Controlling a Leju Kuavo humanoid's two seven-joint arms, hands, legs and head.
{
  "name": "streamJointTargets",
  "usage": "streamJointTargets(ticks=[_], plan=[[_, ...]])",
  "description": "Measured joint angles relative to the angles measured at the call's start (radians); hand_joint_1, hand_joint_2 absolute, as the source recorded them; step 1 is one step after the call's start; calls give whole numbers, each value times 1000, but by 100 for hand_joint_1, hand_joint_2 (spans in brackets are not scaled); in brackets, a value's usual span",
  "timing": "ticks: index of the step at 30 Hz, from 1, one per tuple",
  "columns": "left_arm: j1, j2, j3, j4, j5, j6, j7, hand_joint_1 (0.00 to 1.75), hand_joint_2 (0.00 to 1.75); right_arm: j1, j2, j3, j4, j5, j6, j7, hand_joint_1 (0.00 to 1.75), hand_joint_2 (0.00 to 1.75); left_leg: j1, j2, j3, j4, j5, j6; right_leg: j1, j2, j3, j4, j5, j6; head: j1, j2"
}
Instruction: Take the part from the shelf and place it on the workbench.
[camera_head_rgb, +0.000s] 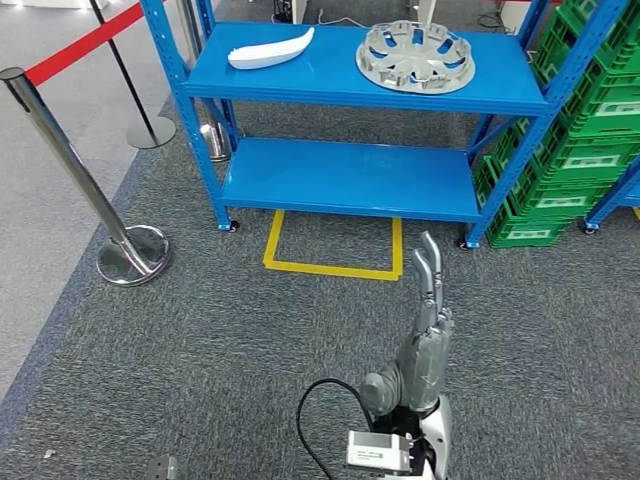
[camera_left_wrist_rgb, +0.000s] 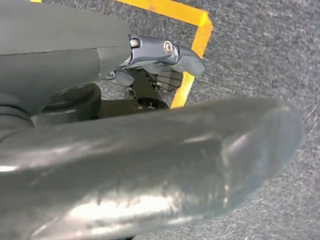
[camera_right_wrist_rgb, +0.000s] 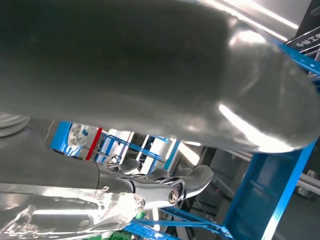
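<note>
At the far left a chrome post (camera_head_rgb: 72, 165) stood on its round base, a red belt (camera_head_rgb: 83, 42) running off from its top; behind it a second, darker post (camera_head_rgb: 128, 85) stood on a base near the shelf's corner; grey carpet (camera_head_rgb: 226, 350) spread under all of it. Next came the blue shelf (camera_head_rgb: 332, 75), two tiers on small feet; on the top tier, toward its left end, lay a long white part (camera_head_rgb: 272, 49), flat on the board and well apart from the silver wheel cover (camera_head_rgb: 415, 55) that lay on the same tier toward the right; the lower tier (camera_head_rgb: 347, 178) ran beneath them. On the carpet in front of the shelf sat a yellow outlined box (camera_head_rgb: 332, 268), its open side tucked under the lower tier. Lower down and right of centre the right hand (camera_head_rgb: 426, 330) rose from the bottom edge, fingers (camera_head_rgb: 430, 265) straight, pointing toward the shelf, lying close side by side, clasping nothing and well short of the shelf; a black cable (camera_head_rgb: 317, 420) looped beside its wrist. Stacked green crates (camera_head_rgb: 581, 130) stood at the far right, just beside the shelf's right leg. In the left wrist view the left hand (camera_left_wrist_rgb: 158, 165) hung over the carpet and a corner of the yellow tape (camera_left_wrist_rgb: 188, 55), its thumb stretched out and one dark finger (camera_left_wrist_rgb: 166, 52) straight, nothing in it. In the right wrist view the thumb and a straight finger (camera_right_wrist_rgb: 170, 187) stood apart against the blue frame.
</note>
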Motion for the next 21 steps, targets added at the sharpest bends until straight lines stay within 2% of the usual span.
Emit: streamJointTargets(ticks=[1,4,5,6,7,8,9,10,11,15,17,19,20,21], plan=[[0,0,0,0,0,-1,-1,0,0,0,0,0,0,0,0,-1,0,0,1,0,1,-1,1,6,0,-1,-16,36,-23,3,2,0],[0,0,1,0,-3,1,-1,0,0,0,-2,0,1,-1,0,-2,0,0,-3,1,1,-1,0,16,0,-2,-106,229,-113,5,6,0],[1,0,1,0,-5,3,-1,0,0,0,-2,0,2,-2,0,-1,0,0,-5,1,1,-1,0,17,1,-2,-125,267,-121,4,6,0],[1,0,1,0,-8,5,-1,0,0,0,-3,1,2,-3,0,-1,0,0,-5,0,2,-1,-1,17,1,-2,-126,268,-109,3,6,0],[1,0,1,0,-11,6,-3,0,0,-1,-3,2,2,-4,0,-1,0,0,-6,-1,4,-1,-3,17,1,-2,-109,231,-82,0,6,0],[1,0,1,0,-14,6,-7,0,0,-1,-3,2,3,-4,0,-1,0,0,-6,-2,7,-1,-7,16,1,-3,-76,166,-46,-3,6,0],[1,0,0,0,-18,4,-13,0,0,-1,-4,3,3,-4,0,-2,0,0,-7,-3,10,-1,-13,12,1,-3,-39,94,-23,-5,7,0],[1,0,0,0,-22,2,-18,0,0,-1,-4,3,3,-4,0,-3,0,0,-9,-4,13,-1,-20,8,2,-3,-8,38,-10,-7,7,0],[1,1,0,0,-25,1,-23,0,0,-1,-4,3,2,-4,0,-4,0,0,-10,-4,16,-1,-23,2,3,-2,12,3,-7,-10,6,0],[0,2,0,-1,-30,11,-23,0,0,1,-4,3,1,-4,0,-11,0,0,-8,-2,22,5,-24,-20,4,0,26,-11,-3,-28,5,0],[-1,2,1,-1,-30,19,-18,0,0,1,-4,4,0,-3,0,-13,0,0,-6,1,-14,75,-61,-29,0,-2,34,-16,-5,-36,2,0],[0,2,1,-1,-30,27,-12,0,0,2,-4,4,-1,-3,0,-14,0,0,-6,2,-92,210,-110,-36,0,-3,39,-17,-10,-42,0,0],[1,2,1,-1,-30,30,-9,0,0,3,-4,4,-1,-3,0,-14,0,0,-5,2,-128,265,-120,-37,0,-3,41,-17,-13,-44,0,0],[2,2,2,-1,-30,33,-7,0,0,3,-4,4,0,-2,0,-15,0,0,-5,2,-151,289,-110,-38,0,-1,44,-17,-16,-45,0,0]])
